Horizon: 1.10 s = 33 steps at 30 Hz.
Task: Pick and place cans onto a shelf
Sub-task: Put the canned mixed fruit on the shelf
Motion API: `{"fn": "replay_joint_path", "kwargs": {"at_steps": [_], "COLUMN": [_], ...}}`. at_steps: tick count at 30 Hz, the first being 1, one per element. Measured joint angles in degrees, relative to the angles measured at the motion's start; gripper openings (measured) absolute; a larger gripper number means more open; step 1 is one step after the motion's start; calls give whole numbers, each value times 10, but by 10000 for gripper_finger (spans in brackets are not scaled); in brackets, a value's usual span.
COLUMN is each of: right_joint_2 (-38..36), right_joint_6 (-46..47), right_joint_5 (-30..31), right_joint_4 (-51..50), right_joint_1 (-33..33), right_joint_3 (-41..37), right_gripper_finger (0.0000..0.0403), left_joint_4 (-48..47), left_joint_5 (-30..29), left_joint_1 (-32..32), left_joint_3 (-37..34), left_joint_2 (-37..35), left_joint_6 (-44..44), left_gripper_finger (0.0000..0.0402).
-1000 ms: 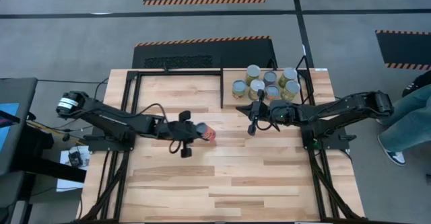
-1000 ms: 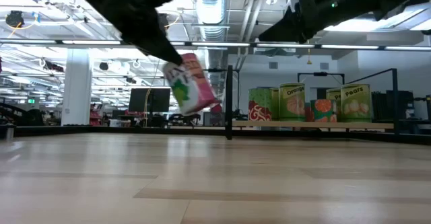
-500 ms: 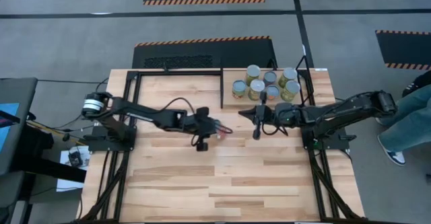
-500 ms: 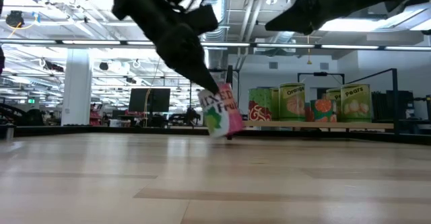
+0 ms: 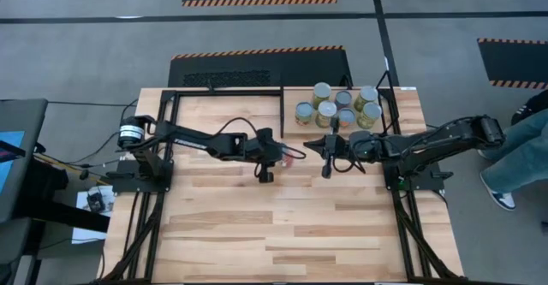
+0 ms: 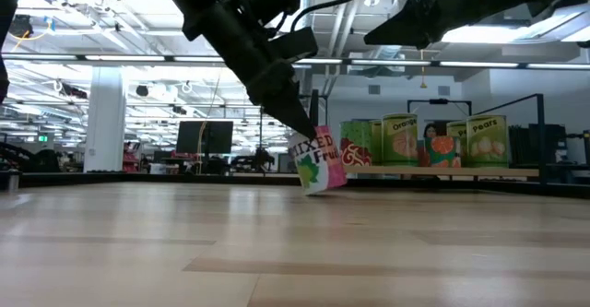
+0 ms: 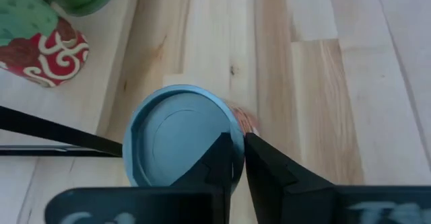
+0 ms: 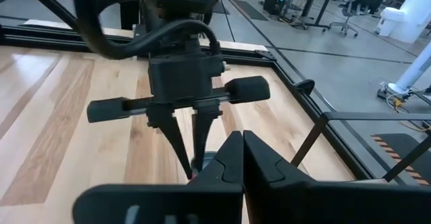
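A can (image 6: 319, 161) with a pale blue top (image 7: 178, 140) and a "Mixed Fruit" label is tilted at mid-table, with my left gripper (image 5: 287, 156) shut on it. Whether its lower edge (image 6: 319, 191) touches the tabletop, I cannot tell. Several more cans (image 5: 336, 106) stand on the shelf (image 6: 433, 171) at the far right; two of them (image 7: 40, 35) show in the left wrist view. My right gripper (image 5: 315, 152) hovers shut just to the right of the held can, above the table, and faces the left gripper (image 8: 192, 146). My left gripper pinches the can's top rim (image 7: 237, 143) between its two fingers, one finger over the blue top and one outside the wall. The fingers slant down from the table's left side. The can hangs tilted below them, its top leaning toward the left arm.
A black upright frame bar (image 5: 282, 111) stands between the held can and the far-left frame (image 5: 223, 92). A person's leg (image 5: 514, 157) shows beyond the table's right edge. Bare planks (image 5: 282, 234) stretch across the near half of the table.
My left gripper has carried the can toward the table's right edge and the shelf, and down. The can was well above the tabletop and now sits low at it, still tilted.
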Motion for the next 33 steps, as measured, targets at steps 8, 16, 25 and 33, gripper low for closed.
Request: {"fn": "replay_joint_path", "kwargs": {"at_steps": [8,16,25,33], "right_joint_2": [0,0,11,108], "right_joint_6": [0,0,2,15], "right_joint_5": [0,0,-17,-65], "right_joint_4": [0,-3,-13,-3], "right_joint_1": [0,0,0,-6], "right_joint_3": [0,0,0,40], "right_gripper_finger": [13,16,14,19], "left_joint_4": [8,15,72,327], "left_joint_5": [0,0,45,79], "left_joint_1": [4,3,-12,-11], "left_joint_3": [0,-1,-56,-274], "left_joint_2": [0,-12,-119,-227], "left_joint_6": [0,6,47,-3], "left_gripper_finger": [45,83,85,47]}}
